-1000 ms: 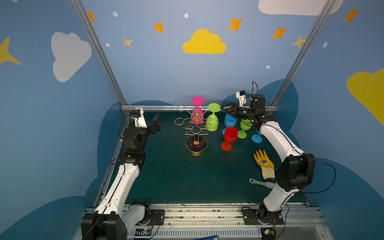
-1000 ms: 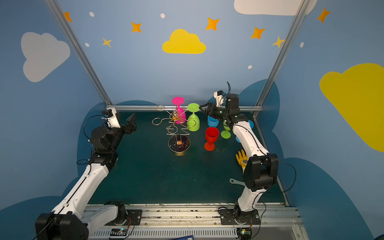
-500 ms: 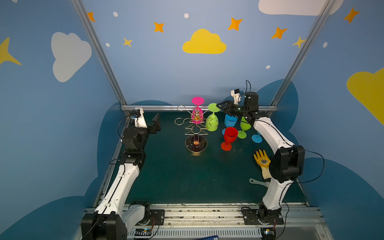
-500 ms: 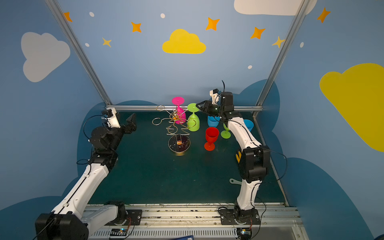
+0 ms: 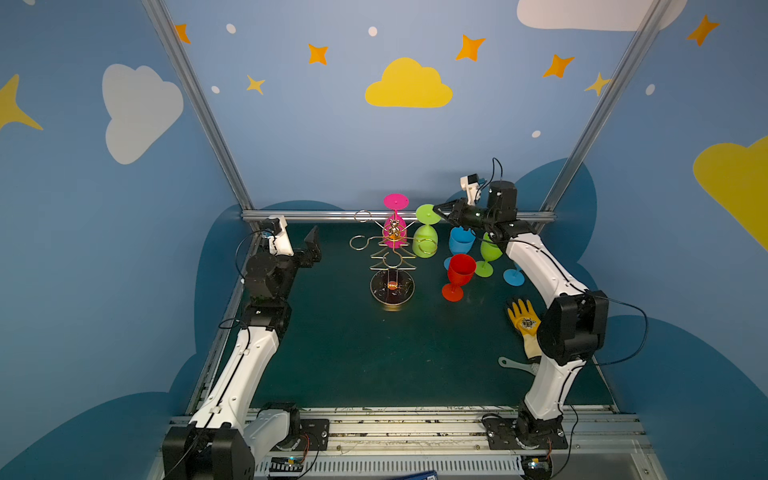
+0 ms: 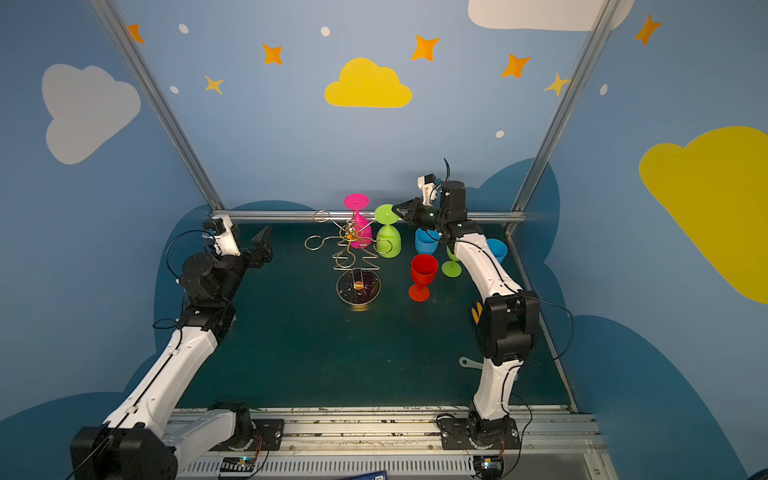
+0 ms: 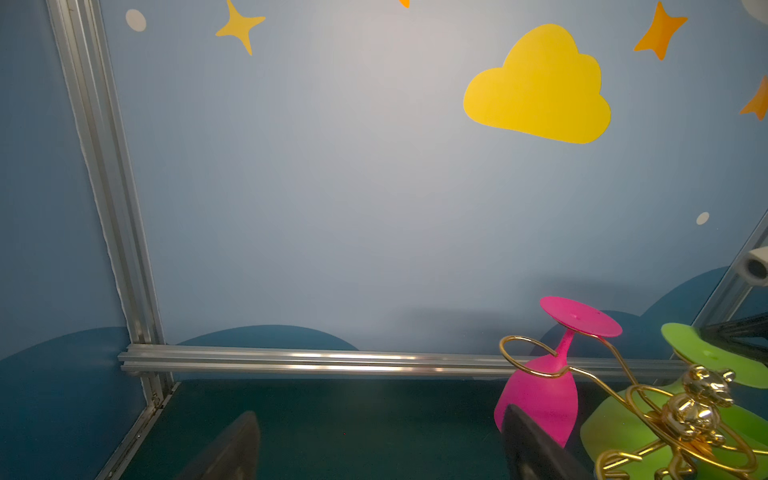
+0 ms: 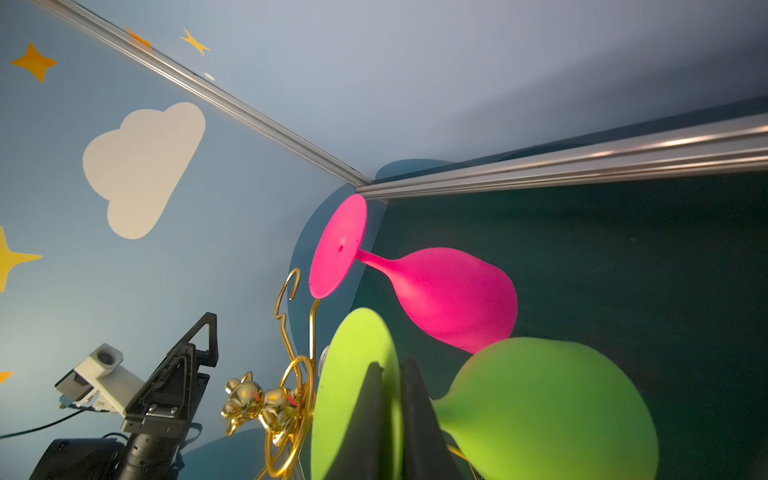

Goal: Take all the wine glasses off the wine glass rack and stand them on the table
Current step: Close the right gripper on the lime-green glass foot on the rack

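Observation:
The gold wire wine glass rack (image 5: 392, 286) (image 6: 358, 286) stands on its round dark base mid-table at the back. Two wine glasses hang upside down on it: a lime green one (image 5: 424, 245) (image 6: 389, 246) (image 8: 552, 407) and a pink one (image 5: 395, 227) (image 8: 453, 299) (image 7: 540, 395). My right gripper (image 5: 436, 209) (image 6: 395, 208) (image 8: 392, 365) is shut on the green glass's foot disc, one finger on each face. My left gripper (image 5: 309, 249) (image 7: 379, 415) stands open and empty, to the left of the rack.
Right of the rack stand a red glass (image 5: 460, 270), a blue glass (image 5: 460, 242) and another green glass (image 5: 488, 254), under my right arm. A yellow glove (image 5: 524, 322) and a grey tool handle (image 5: 513, 365) lie near the right arm's elbow.
My right gripper moved left to the green glass's foot and closed on it. The left arm stayed still.

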Available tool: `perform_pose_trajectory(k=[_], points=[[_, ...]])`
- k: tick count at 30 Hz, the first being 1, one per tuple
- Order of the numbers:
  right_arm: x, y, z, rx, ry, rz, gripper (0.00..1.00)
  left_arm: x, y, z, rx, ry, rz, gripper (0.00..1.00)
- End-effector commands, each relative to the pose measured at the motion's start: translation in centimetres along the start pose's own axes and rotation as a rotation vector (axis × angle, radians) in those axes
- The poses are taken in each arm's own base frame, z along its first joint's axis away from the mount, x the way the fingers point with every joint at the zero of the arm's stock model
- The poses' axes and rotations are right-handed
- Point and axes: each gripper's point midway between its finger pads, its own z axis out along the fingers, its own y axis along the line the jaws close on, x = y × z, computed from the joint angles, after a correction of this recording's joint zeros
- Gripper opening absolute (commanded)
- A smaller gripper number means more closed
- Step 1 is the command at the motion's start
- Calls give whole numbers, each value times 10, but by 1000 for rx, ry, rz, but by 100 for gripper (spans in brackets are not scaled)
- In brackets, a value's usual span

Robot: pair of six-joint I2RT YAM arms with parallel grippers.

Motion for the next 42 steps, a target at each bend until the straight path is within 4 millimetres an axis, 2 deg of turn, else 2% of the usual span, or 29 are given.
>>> perform_pose_trajectory(k=[1, 4, 17, 42], points=[[-3, 10, -3, -31, -1, -4, 5, -1, 4, -2, -15, -10, -7, 90], [-5, 16, -4, -57, -6, 0, 0, -1, 4, -2, -17, -8, -9, 90], [-11, 40, -12, -125, -14, 2, 0, -2, 3, -3, -13, -10, -13, 90], [16, 56, 2, -175, 55, 26, 0, -5, 3, -4, -12, -18, -13, 90]])
